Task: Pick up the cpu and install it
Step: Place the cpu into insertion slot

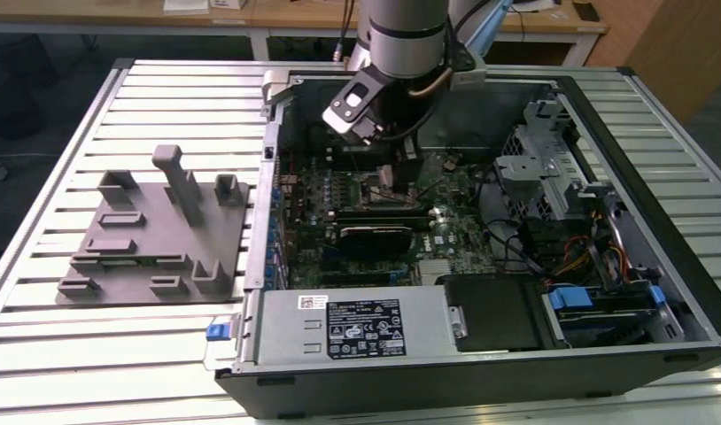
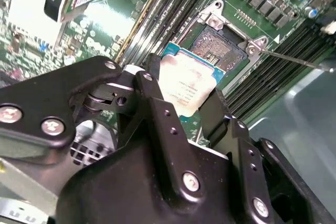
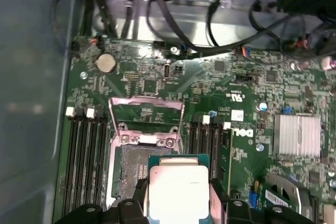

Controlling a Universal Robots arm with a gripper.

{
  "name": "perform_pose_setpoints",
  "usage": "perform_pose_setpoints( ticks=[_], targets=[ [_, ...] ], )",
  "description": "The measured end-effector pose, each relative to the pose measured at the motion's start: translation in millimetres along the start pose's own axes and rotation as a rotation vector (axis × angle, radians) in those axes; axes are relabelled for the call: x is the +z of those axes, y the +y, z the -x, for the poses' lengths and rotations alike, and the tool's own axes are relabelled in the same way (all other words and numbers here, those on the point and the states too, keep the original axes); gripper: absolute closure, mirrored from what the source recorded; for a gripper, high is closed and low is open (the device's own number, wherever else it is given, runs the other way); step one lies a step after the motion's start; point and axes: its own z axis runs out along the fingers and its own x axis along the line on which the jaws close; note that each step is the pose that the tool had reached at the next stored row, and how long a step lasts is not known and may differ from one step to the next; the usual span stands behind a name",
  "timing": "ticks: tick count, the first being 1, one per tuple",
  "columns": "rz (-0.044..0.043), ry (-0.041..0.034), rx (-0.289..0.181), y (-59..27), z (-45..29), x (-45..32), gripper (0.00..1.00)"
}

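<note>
Currently pinching cpu (image 3: 178, 192) by opposite edges in gripper (image 2: 185, 98), hovering just over bare socket (image 3: 131, 166) on motherboard (image 1: 455, 226) inside open computer case (image 1: 479, 385); showing silvery square top plate, green rim.

- In the first wrist view, the cpu (image 3: 177, 192) runs off the picture's edge, so I can't see its near side.
- In the second wrist view, my gripper (image 2: 184, 95), clamped on the cpu, hides the chip's near corner.
- The cpu covers part of the socket (image 3: 131, 166).
- In the exterior view, the arm (image 1: 396, 53) blocks part of the motherboard (image 1: 455, 221).
</note>
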Motion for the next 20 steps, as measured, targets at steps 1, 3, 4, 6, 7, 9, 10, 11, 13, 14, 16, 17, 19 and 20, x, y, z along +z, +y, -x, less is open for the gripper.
perform_pose_setpoints(
  ticks=[1, 3, 4, 6, 7, 9, 10, 11, 13, 14, 16, 17, 19, 20],
  targets=[
    [-0.0001, -0.0001, 0.01, 0.0, 0.0, 0.3, 0.46],
    [-0.0001, 0.005, 0.017, -0.1, -0.1, 0.7, 0.46],
    [0.0001, 0.0109, 0.018, -0.1, -0.2, 1.1, 0.46],
    [0.0004, 0.0237, 0.019, -0.1, -0.3, 1.6, 0.46],
    [0.0005, 0.0287, 0.02, -0.2, -0.3, 2.0, 0.46],
    [0.0005, 0.0302, 0.021, -0.3, -0.5, 3.6, 0.46],
    [-0.0001, 0.0301, 0.021, -0.5, -0.6, 4.5, 0.46],
    [-0.0007, 0.0299, 0.023, -0.6, -0.8, 5.7, 0.46],
    [-0.0024, 0.0295, 0.028, -1.0, -1.8, 7.9, 0.46],
    [-0.0032, 0.0292, 0.031, -1.1, -2.7, 9.0, 0.46],
    [-0.0052, 0.029, 0.037, -1.5, -4.9, 11.1, 0.46],
    [-0.0062, 0.0289, 0.039, -1.6, -6.0, 12.1, 0.46],
    [-0.0083, 0.0286, 0.042, -1.9, -8.4, 14.2, 0.46],
    [-0.0097, 0.0283, 0.044, -2.0, -9.5, 15.4, 0.46]
  ],
)
